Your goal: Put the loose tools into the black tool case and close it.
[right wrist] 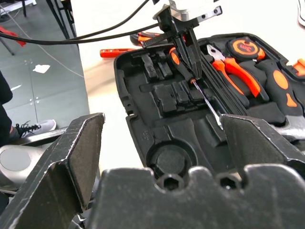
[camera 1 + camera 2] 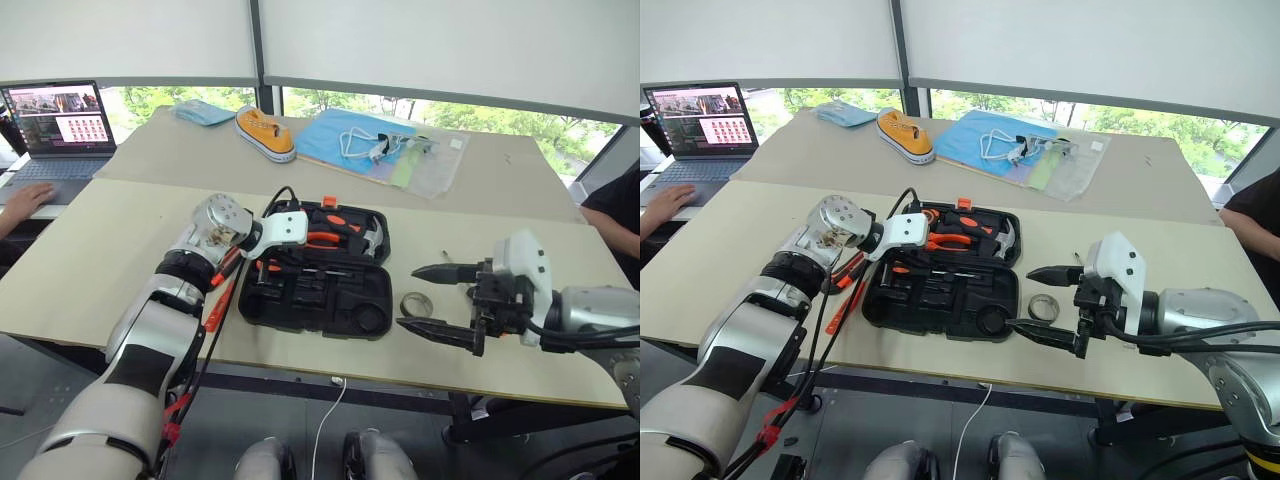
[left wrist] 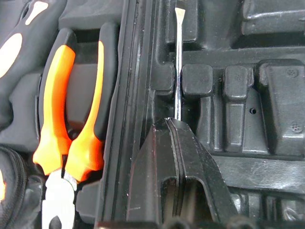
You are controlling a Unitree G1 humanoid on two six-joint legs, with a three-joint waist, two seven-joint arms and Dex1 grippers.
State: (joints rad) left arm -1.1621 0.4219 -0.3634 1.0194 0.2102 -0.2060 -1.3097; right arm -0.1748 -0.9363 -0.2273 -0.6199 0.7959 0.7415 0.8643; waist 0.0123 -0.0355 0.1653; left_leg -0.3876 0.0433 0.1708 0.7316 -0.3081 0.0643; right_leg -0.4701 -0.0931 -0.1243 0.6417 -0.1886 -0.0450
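The black tool case (image 2: 372,300) lies open in the middle of the table. Its lid half holds pliers (image 3: 71,143), a hammer and a tape measure. My left gripper (image 3: 175,124) reaches down into the tray half, shut on a screwdriver (image 1: 207,102) whose steel shaft lies along a recess. An orange loose tool (image 2: 843,303) lies on the table just left of the case, under my left arm. A small dark tape roll (image 2: 415,303) sits to the right of the case. My right gripper (image 2: 408,296) hovers open there, with the roll seen between its fingers.
A grey laptop (image 2: 60,125) with a person's hand (image 2: 25,200) on it is at the far left. A yellow shoe (image 2: 265,132) and a blue folder (image 2: 345,140) with cables lie at the back. A person's arm (image 2: 615,215) is at the right edge.
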